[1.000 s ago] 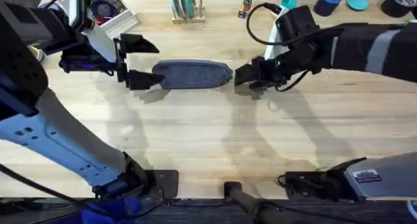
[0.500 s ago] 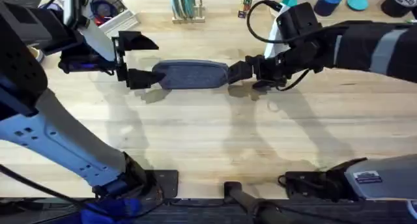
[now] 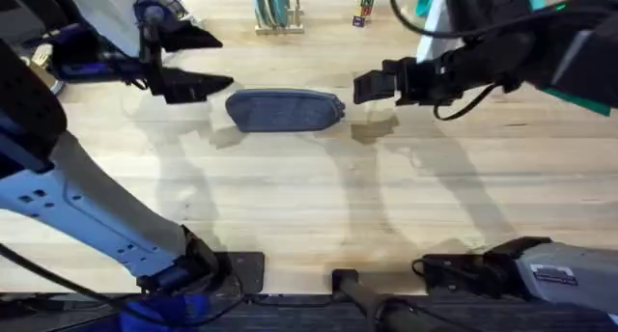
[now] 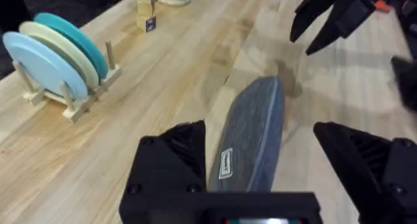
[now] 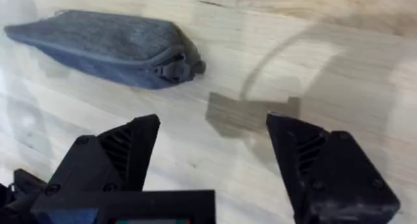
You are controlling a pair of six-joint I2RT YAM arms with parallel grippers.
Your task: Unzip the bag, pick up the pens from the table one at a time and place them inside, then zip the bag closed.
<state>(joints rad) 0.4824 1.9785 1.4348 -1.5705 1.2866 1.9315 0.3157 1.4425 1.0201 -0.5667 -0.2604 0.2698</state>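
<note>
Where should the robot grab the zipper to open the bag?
Probably the small pull tab, which sticks out at the end of the bag nearest the right tool. That tool is open and just off that end, so it could come in from there. The zipper runs lengthwise, so pull along the bag toward the left tool.

A wooden rack [image 4: 78, 97] of plates [image 4: 49, 61] stands near small blocks [image 4: 147, 9]

Bag [image 3: 285, 111] on table [image 3: 309, 207] — between left gripper [image 3: 198, 60] and right gripper [image 3: 369, 86].
</note>
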